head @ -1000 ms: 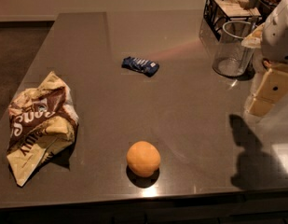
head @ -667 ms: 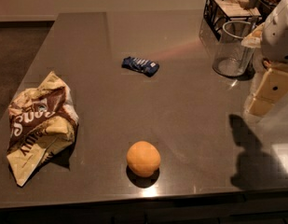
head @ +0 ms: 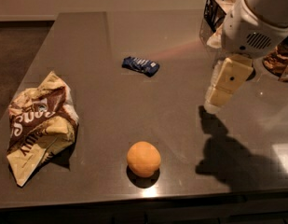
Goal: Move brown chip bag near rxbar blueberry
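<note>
The brown chip bag (head: 38,125) lies crumpled at the table's left front, brown and cream with white lettering. The rxbar blueberry (head: 141,65), a small dark blue bar, lies flat near the table's middle back, far right of the bag. My gripper (head: 217,97) hangs from the white arm at the right, above the table surface, pointing down and left. It is well to the right of the bar and far from the bag, and it holds nothing that I can see.
An orange ball (head: 143,158) sits near the front edge, between the bag and the gripper. A black wire basket (head: 217,3) stands at the back right behind the arm. Another snack item (head: 279,59) lies at the far right edge.
The arm and gripper have moved left, further over the table, and now cover the glass cup seen before. The bag, bar and ball have not moved.
</note>
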You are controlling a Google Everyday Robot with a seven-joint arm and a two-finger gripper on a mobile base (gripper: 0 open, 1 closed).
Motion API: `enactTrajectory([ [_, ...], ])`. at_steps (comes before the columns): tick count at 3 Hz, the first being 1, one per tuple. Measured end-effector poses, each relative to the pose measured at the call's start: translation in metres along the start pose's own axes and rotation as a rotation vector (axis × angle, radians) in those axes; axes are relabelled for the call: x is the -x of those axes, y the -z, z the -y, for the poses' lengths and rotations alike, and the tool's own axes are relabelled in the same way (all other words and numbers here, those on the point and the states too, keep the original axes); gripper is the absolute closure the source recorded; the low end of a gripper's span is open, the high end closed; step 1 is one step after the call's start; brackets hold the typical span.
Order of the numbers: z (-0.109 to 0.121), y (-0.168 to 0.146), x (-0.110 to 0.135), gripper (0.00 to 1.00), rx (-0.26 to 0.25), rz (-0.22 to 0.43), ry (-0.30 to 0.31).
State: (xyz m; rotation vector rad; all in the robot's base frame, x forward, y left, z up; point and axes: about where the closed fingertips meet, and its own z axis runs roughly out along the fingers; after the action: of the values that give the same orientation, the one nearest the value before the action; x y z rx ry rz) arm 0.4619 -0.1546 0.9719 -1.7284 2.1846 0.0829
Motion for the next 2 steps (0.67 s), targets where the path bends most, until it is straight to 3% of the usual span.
enactTrajectory([
  [1,-0.001,-0.020,0.043,0.00,0.034,0.039,-0.038],
  [2,-0.019,-0.040,0.096,0.00,0.047,0.046,-0.082],
])
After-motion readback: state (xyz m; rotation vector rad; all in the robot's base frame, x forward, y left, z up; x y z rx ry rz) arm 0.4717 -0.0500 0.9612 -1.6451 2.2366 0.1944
